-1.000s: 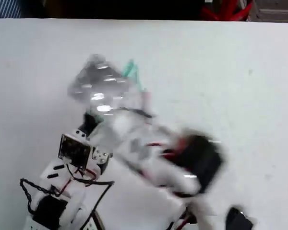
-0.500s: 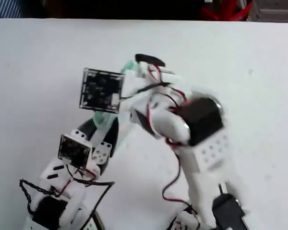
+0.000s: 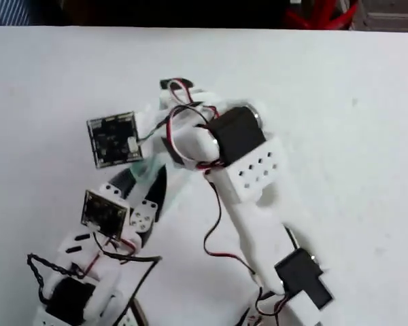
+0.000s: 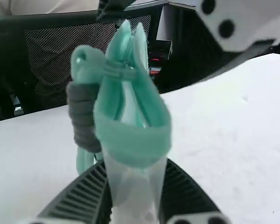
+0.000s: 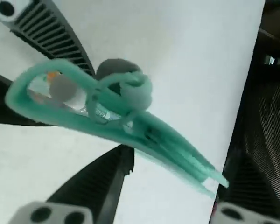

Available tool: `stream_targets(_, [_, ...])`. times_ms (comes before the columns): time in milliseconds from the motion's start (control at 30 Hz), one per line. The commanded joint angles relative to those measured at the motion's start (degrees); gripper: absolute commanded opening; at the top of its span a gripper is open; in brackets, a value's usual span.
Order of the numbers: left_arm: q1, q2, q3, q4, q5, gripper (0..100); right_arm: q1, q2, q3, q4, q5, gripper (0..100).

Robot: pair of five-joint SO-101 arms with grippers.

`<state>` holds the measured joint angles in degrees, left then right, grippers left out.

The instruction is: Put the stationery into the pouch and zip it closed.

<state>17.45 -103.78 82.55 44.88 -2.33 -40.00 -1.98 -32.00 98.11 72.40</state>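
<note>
Pouch (image 4: 130, 135) stands upright, teal zipper edge uppermost, clamped in left hand (image 4: 133, 186); right hand (image 5: 115, 159) state unclear.

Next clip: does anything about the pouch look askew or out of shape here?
Yes. The pouch is not lying flat: the left gripper pinches its clear body and holds it on end. Its teal zip mouth gapes, squeezed into a twisted loop, not zipped.
</note>
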Motion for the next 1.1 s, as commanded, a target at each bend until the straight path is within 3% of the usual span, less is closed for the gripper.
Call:
stream_targets(0, [0.84,-0.04,-2.99,-0.26,-0.62,2,0.57,0.22,0.00,0.22,7.38,17.7])
stream_targets(67, [0.75,-0.04,-2.99,-0.26,-0.62,2,1.54,0.22,0.35,0.22,8.97,3.0])
stream_targets(100, [0.66,-0.04,-3.16,-0.35,-0.62,2,2.07,0.13,0.70,0.22,9.05,0.5])
stream_targets(133, [0.66,-0.04,-3.16,-0.53,-0.62,2,2.77,0.13,0.79,0.31,9.14,4.2])
stream_targets(200, [0.48,-0.04,-3.16,-0.62,-0.26,4,3.38,-0.75,1.67,0.31,9.14,1.3])
stream_targets(300, [-0.75,-0.13,-3.78,-0.18,0.97,13,3.56,-4.18,5.71,0.31,9.23,1.9])
stream_targets(367, [-3.91,-0.13,-5.89,1.32,6.07,20,3.56,-7.16,9.41,0.31,8.53,2.1])
stream_targets(467, [-8.48,-0.13,-13.01,7.74,10.64,25,3.38,-10.15,11.08,-0.13,-1.14,2.1])
stream_targets(667, [-10.07,0.13,-28.22,22.33,2.64,27,2.68,-13.41,11.43,-0.04,-19.25,2.1])
stream_targets(800, [-10.33,0.48,-33.85,24.26,1.05,27,1.45,-15.78,11.34,0.04,-29.10,2.0])
stream_targets(900, [-10.42,6.11,-36.92,23.21,1.49,26,-0.31,-18.95,12.13,0.04,-32.70,2.0])
stream_targets(1067, [-10.95,29.32,-52.04,24.79,6.07,23,-3.56,-23.25,18.73,-0.31,-32.88,2.0])
